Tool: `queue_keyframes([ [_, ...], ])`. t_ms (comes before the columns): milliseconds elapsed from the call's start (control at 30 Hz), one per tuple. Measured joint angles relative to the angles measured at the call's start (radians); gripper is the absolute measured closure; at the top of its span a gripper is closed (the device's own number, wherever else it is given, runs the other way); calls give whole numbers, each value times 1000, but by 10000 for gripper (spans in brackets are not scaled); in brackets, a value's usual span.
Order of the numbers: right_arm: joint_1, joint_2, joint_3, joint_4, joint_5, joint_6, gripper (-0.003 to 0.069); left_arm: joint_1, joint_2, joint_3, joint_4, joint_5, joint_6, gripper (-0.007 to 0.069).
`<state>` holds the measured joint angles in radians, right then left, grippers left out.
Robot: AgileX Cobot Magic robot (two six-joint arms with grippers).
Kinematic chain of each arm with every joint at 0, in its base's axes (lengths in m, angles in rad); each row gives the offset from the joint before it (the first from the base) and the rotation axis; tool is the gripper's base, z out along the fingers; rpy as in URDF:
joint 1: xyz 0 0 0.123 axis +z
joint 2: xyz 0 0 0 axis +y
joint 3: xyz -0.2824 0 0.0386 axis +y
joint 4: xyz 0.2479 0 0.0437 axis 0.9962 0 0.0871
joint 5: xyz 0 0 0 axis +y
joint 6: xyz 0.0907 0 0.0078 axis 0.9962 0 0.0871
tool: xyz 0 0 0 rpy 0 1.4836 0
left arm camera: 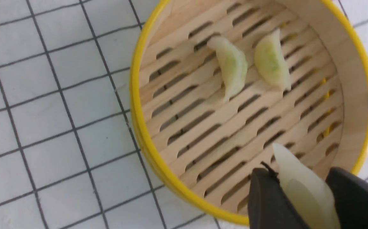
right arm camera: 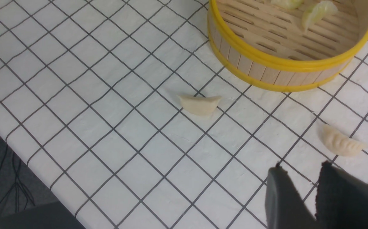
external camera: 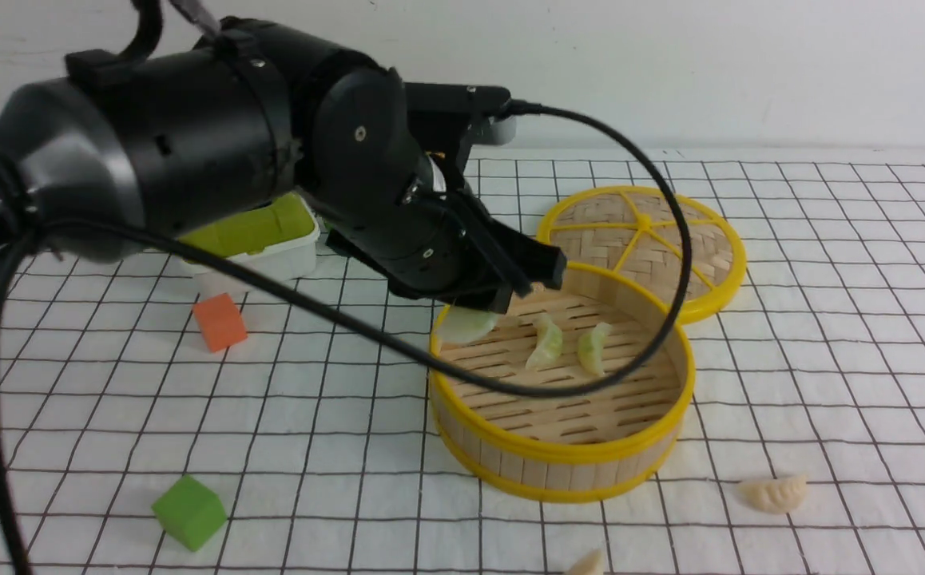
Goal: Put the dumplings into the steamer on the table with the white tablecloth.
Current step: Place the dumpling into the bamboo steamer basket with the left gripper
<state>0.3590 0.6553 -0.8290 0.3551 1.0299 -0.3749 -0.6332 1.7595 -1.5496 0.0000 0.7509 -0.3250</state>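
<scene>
- Dumplings (external camera: 546,342) number five: three translucent pale green, two cream-white, all small pleated crescents.
- Two green ones (left arm camera: 233,71) (left arm camera: 271,62) lie side by side on the slatted floor of the single steamer (external camera: 558,471).
- The left gripper (left arm camera: 296,178) is clamped on the third green dumpling (left arm camera: 301,194), in the air above the steamer's rim.
- Both cream-white dumplings (right arm camera: 200,105) (right arm camera: 343,144) lie on the white tablecloth (external camera: 311,415) of the desk (external camera: 830,383), near the steamer.
- The right gripper (right arm camera: 301,178) hovers beside one, jaws slightly apart, empty.

Bright, even light is seen throughout; faint soft shadows are cast on the white tablecloth (external camera: 335,447) beside the steamer (external camera: 558,459); the nearest foreground is rendered soft
</scene>
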Motion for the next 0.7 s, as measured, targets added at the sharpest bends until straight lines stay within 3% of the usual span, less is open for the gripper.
queue_keyframes([
  [133,0,0,0,8,1,0,478,43,122,-98,-18,5,-60,405],
  [467,0,0,0,14,1,0,469,57,370,-251,-71,-28,-64,405],
  [700,0,1,18,15,-2,0,461,56,475,-317,-9,-24,-118,399],
])
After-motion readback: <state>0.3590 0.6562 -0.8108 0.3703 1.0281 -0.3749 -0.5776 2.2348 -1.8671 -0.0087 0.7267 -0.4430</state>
